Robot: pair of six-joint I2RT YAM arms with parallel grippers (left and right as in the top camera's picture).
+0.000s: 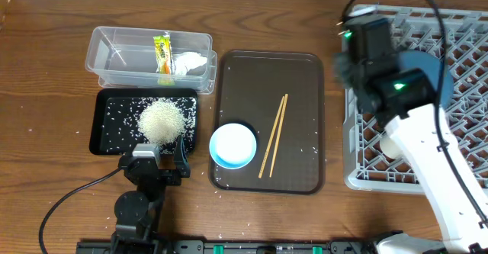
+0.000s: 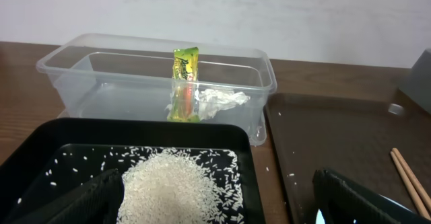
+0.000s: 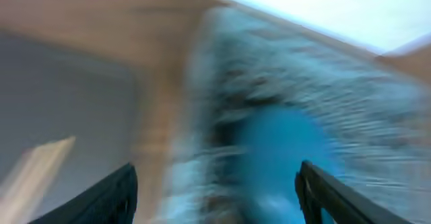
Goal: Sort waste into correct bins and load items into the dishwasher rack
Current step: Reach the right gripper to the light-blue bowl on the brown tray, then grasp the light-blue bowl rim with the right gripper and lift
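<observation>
The green-and-yellow wrapper [image 1: 162, 53] [image 2: 186, 83] and the white tissue [image 1: 191, 62] [image 2: 219, 101] lie in the clear tub [image 1: 114, 56] [image 2: 101, 83]. A rice pile [image 1: 162, 120] [image 2: 178, 187] sits in the black tray [image 1: 107, 124] [image 2: 40, 150]. My left gripper [image 1: 156, 166] [image 2: 222, 207] is open and empty at the tray's near edge. The light-blue bowl [image 1: 232, 145] and the chopsticks [image 1: 273, 136] [image 2: 411, 177] lie on the brown serving tray [image 1: 267, 78]. The dark-blue dish [image 1: 427, 71] [image 3: 283, 150] is in the grey rack [image 1: 465, 94] [image 3: 377, 116]. My right gripper [image 1: 347, 71] [image 3: 215, 190] is open at the rack's left edge, its view blurred.
A white cup [image 1: 390, 146] shows in the rack beside my right arm. Loose rice grains are scattered on the table around the black tray and on the brown tray [image 2: 337, 136]. A black cable loops over the rack's far side.
</observation>
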